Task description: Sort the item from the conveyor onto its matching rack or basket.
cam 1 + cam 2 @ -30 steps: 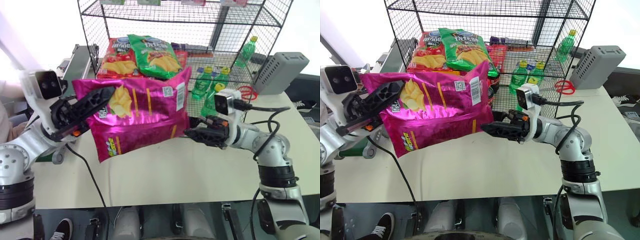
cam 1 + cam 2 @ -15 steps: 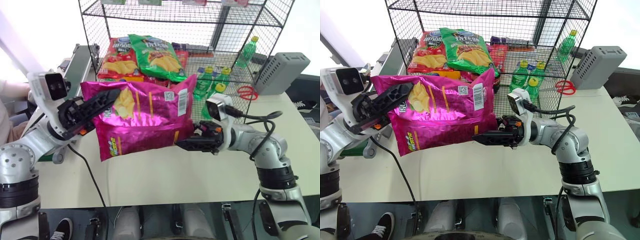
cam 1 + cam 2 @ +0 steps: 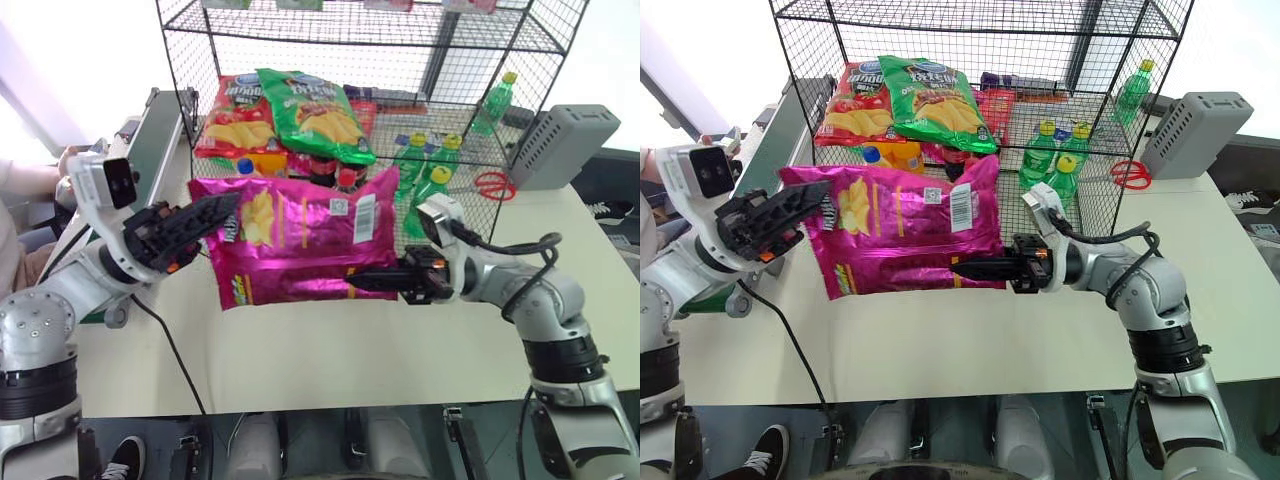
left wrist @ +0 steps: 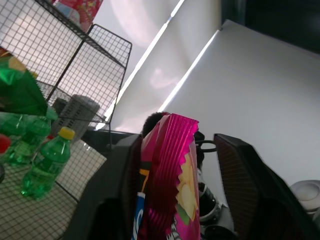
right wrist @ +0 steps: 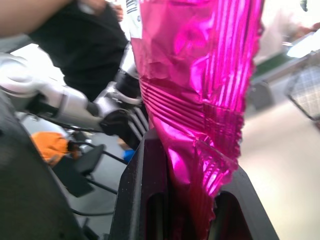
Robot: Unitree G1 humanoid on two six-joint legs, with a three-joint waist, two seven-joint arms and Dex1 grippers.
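The right gripper (image 3: 975,269) pinches the pink chip bag's (image 3: 300,235) lower seam to carry it toward the rack (image 3: 200,60), while the left gripper (image 3: 205,212) stands spread around its end.

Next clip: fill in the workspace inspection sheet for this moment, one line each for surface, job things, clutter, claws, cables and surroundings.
Surface: pale table, bare in front.
Job things: magenta chip bag held upright above the table before the black wire rack; conveyor beside the rack on the robot's left.
Clutter: red chip bag, green chip bag and green bottles in the rack; red ring on the table.
Claws: right claw shut on the bag's lower seam; left claw open, fingers either side of the bag's edge.
Cables: black cable trailing from the left arm.
Surroundings: grey slotted box; a person's hand by the conveyor.
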